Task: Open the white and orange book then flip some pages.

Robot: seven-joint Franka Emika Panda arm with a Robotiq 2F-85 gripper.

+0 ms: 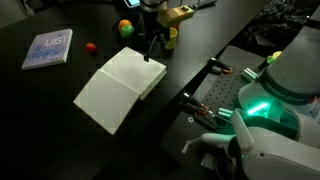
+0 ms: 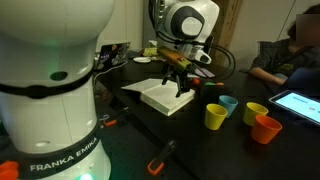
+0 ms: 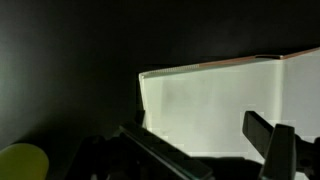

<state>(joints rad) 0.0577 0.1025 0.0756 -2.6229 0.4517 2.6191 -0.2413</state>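
The white and orange book (image 1: 118, 86) lies open on the black table and shows its plain white pages (image 1: 130, 70); its orange cover is hidden underneath. It also shows in an exterior view (image 2: 163, 96) and fills part of the wrist view (image 3: 220, 100). My gripper (image 1: 155, 47) hangs just above the book's far edge, also seen in an exterior view (image 2: 181, 82). In the wrist view its two fingers (image 3: 205, 150) stand apart over the white page with nothing between them.
A thin blue-white "LIST" book (image 1: 47, 48), a red ball (image 1: 90, 47) and a multicoloured ball (image 1: 125, 28) lie beyond the open book. Several cups, yellow (image 2: 216, 116), blue (image 2: 229, 103) and orange (image 2: 266, 129), stand beside it. A tablet (image 2: 298, 103) and a person sit further off.
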